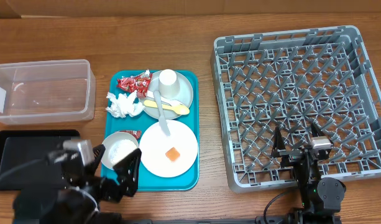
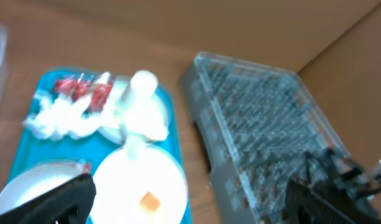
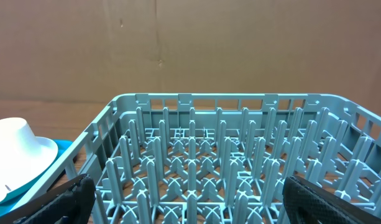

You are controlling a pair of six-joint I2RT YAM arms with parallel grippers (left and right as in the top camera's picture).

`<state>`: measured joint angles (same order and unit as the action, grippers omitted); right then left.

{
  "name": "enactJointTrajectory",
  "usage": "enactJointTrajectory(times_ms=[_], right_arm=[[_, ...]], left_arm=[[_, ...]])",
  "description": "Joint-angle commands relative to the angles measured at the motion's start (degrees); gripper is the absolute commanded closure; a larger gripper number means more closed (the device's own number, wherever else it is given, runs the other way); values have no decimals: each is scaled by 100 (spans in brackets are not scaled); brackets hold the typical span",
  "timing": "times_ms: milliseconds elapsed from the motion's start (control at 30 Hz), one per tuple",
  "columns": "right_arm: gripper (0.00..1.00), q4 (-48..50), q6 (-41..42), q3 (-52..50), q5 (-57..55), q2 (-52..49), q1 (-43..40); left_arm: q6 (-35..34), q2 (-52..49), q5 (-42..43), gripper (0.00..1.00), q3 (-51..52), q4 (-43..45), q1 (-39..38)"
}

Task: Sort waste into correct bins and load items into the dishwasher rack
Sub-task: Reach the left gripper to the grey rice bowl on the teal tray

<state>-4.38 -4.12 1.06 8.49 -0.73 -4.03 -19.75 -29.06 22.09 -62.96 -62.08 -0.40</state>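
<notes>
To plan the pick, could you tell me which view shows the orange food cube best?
Overhead: the orange food cube lies sharp on the pale plate. Left wrist shows it blurred; right wrist misses it.

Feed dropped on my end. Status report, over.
Left gripper, right gripper open, empty. Wrappers, tissue unsorted on teal tray; dishwasher rack empty. Nothing blocking.
</notes>
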Motion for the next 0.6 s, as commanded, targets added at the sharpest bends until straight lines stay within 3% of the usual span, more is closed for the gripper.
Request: enactJointTrajectory(times_ms=[0, 333, 433, 567], right_arm=[[0, 22, 4, -59, -76, 57, -22], [0, 22, 4, -59, -76, 57, -22], [0, 22, 4, -59, -74, 57, -22], [0, 22, 4, -59, -76, 57, -22]], left_arm=[[348, -621, -566, 0, -354, -494, -28], [87, -1746, -138, 0, -354, -710, -44], [-251, -2188, -737, 0, -354, -1010, -146], [-1121, -2896, -2376, 0, -354, -1467, -879]])
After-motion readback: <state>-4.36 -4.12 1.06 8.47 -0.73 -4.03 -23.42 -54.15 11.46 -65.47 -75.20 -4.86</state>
